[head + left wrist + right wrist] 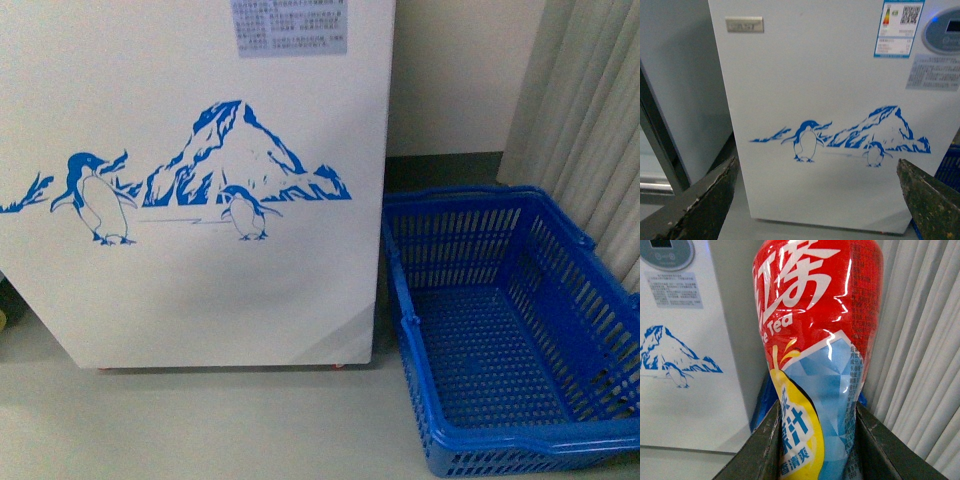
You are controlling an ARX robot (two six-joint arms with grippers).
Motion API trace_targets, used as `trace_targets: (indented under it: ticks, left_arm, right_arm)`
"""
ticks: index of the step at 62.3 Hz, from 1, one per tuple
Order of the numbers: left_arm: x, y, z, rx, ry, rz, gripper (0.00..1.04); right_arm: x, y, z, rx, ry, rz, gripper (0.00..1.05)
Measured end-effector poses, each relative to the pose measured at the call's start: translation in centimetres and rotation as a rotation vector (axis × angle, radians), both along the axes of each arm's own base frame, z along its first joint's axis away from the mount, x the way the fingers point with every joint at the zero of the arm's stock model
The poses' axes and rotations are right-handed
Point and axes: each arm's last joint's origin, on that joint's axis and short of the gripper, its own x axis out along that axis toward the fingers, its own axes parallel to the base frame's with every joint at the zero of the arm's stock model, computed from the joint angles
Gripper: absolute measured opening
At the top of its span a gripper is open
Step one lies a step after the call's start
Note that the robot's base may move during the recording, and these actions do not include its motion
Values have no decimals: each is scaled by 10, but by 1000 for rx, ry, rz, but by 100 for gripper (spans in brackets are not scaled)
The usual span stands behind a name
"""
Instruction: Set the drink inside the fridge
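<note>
Holding the drink (815, 365) in my right fingers (762, 450), I have it pinched low on its label, one finger pressed to each side, closed as narrow as the bottle's body allows. Its long axis runs out from between the fingers and stands roughly upright, judging by how the fridge (200, 300) beside it stands straight in the same view; the cap lies outside the picture.

What the coming move turns on: the fridge lies to my left of the drink, near but not touching, with a pale curtain (925, 365) on the other side. I see only its front wall, the penguin drawing (95, 195) and the round display panel (667, 252) high up. Its top and any lid are out of view in all three pictures, so I judge the drink must go up and leftward to reach the opening, and I cannot tell whether that opening is already clear.

My left fingers (705, 200) are spread wide and hold nothing, facing the fridge's front. A blue basket (600, 440) sits on the floor just beside the fridge, on my right.
</note>
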Motion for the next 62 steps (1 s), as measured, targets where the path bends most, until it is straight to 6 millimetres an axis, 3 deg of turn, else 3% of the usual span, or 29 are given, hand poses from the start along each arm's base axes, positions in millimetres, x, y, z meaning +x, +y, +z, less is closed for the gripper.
trace_targets:
  ticks: [54,62]
  left_arm:
    - [0,0,0,0,0,0,97]
    - [1,-3,11,-92,-123,322,97]
  right_arm:
    - [0,0,0,5,0,0,34]
    - [0,0,0,4,0,0,34]
